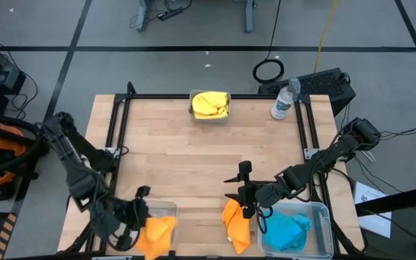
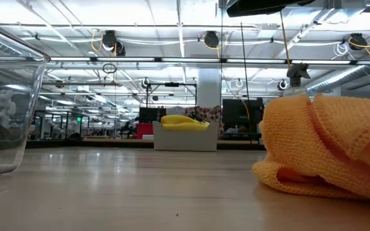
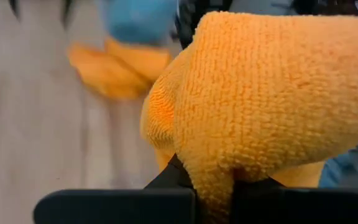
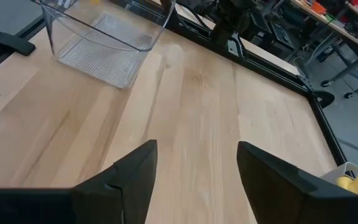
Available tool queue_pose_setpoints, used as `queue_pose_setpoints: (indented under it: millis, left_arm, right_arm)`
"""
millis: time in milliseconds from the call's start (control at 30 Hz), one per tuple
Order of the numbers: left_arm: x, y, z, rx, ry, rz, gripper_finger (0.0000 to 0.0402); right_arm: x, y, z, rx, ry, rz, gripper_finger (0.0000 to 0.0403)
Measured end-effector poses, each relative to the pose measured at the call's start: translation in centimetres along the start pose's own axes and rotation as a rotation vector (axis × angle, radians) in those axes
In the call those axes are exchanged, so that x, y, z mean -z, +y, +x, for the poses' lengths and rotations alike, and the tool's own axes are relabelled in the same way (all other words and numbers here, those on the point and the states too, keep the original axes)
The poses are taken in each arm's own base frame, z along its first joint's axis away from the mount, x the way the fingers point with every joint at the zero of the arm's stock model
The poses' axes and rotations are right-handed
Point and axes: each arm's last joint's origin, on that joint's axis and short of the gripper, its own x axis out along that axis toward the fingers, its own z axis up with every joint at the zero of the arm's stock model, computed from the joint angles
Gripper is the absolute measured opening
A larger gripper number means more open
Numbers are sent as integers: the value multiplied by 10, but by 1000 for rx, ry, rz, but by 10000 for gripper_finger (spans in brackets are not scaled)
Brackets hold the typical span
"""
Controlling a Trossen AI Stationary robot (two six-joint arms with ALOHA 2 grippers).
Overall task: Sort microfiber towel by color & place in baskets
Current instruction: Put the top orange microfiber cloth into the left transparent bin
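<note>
- The left claw point(image 1: 144, 217) is at the near edge of the desk point(image 1: 208, 155), on the left side. It is clenched on an orange cloth point(image 1: 156, 232). In the left wrist view, this cloth point(image 3: 272, 106) is pinched between the two dark fingers point(image 3: 166, 199).
- That orange cloth hangs over a clear bin point(image 1: 166, 208) at the near left corner. I cannot tell if the cloth touches the bin floor.
- A second orange cloth point(image 1: 237, 225) lies on the bare desk near the front edge, in the middle. In the low view it point(image 2: 329, 147) is a big crumpled heap, close up on the right.
- Just beside it on the right is another clear bin point(image 1: 323, 217). Blue cloth point(image 1: 286, 230) lies inside this bin.
- The right claw point(image 1: 241, 184) is above the desk, just behind the second orange cloth. Its fingers point(image 4: 135, 174) are spread apart and hold nothing. Under them is only bare wood.
- At the far edge of the desk, in the middle, sits a small bin point(image 1: 209, 115). Yellow cloth point(image 1: 209, 103) fills it. In the low view it point(image 2: 184, 122) sticks up over the bin rim.
- A clear spray bottle point(image 1: 284, 100) stands at the far right corner, well apart from the cloths.
</note>
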Motion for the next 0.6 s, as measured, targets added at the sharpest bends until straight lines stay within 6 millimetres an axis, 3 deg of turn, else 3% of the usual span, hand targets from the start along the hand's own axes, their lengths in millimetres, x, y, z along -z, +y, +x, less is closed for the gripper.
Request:
queue_pose_setpoints:
  millis: [100,267,400,600]
  left_arm:
    - [17,-6,3,-42,108,-65,15]
    - [41,-3,18,-220,225,-29,16]
    - [61,0,42,-249,334,-15,39]
    - [73,-6,63,-252,410,-167,73]
  right_arm:
    - [0,0,0,0,0,13,211]
    - [-1,1,-1,-6,-6,28,210]
    - [-1,1,-1,-9,-8,37,210]
    - [-1,2,-1,-9,-9,35,210]
